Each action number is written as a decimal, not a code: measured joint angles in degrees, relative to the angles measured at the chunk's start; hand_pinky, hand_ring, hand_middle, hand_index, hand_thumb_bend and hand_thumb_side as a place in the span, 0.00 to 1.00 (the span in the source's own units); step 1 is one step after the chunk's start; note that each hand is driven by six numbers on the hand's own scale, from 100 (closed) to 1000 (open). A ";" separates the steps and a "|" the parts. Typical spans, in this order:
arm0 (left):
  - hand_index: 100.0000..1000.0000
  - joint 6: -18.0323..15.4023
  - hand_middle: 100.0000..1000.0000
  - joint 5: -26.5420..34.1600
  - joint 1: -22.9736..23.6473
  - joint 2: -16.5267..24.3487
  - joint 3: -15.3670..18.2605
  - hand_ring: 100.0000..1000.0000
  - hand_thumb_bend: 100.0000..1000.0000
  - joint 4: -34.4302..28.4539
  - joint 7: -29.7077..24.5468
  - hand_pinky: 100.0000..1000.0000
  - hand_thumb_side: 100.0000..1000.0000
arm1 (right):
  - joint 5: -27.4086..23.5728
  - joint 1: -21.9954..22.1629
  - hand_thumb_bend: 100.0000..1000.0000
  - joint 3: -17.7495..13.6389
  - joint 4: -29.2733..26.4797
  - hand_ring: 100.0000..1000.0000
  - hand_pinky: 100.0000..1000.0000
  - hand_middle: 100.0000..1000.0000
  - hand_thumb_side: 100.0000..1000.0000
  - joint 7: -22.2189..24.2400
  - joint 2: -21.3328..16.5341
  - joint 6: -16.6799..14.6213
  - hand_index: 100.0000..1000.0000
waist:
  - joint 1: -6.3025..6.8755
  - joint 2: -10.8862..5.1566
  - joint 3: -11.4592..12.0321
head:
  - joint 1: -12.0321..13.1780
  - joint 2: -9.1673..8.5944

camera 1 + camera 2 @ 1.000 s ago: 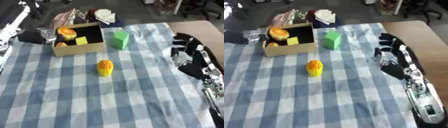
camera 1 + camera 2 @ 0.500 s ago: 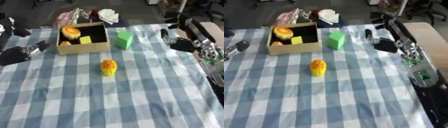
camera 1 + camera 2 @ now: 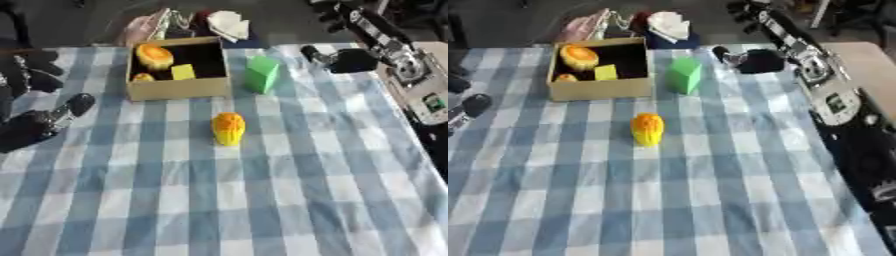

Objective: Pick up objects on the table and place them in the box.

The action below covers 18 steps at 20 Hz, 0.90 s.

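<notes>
Cloth (image 3: pixel 289 200) under my arms is woven, matt blue-white check, w/ soft wrinkles. Box (image 3: pixel 179 88) looks like plain brown cardboard, matt, dark inside. Green block (image 3: pixel 261 74) is smooth, matt, prob. plastic or foam. Yellow-orange thing (image 3: pixel 228 128) looks bumpy, slightly glossy plastic. My right hand (image 3: pixel 750 60) is matt black; my left hand (image 3: pixel 35 125) is black too, w/ silvery metal bits.

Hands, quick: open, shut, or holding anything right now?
Left hand: holds nothing; fingers cannot be told.
Right hand: holds nothing, near the green block; fingers cannot be told.
</notes>
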 measured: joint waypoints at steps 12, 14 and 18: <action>0.77 -1.43 0.55 0.23 3.46 -5.28 -0.08 0.56 0.69 0.23 -2.39 0.63 0.43 | 13.46 -8.06 0.42 -6.71 20.97 0.91 0.81 0.92 0.24 -4.28 5.16 1.85 0.95 | -0.71 0.00 4.12 | -4.08 -0.12; 0.77 -1.58 0.55 0.39 3.63 -5.95 -0.11 0.56 0.69 0.22 -2.62 0.63 0.43 | 15.60 -8.53 0.43 -7.45 23.26 0.92 0.82 0.93 0.23 -5.44 5.87 2.84 0.95 | -0.73 0.00 4.82 | -4.70 -0.22; 0.77 -1.76 0.54 0.60 4.03 -7.27 -0.45 0.56 0.69 0.23 -3.03 0.63 0.43 | 20.23 -9.55 0.44 -8.56 26.62 0.92 0.82 0.94 0.22 -7.19 7.22 4.89 0.96 | -0.82 0.00 6.03 | -6.05 -0.61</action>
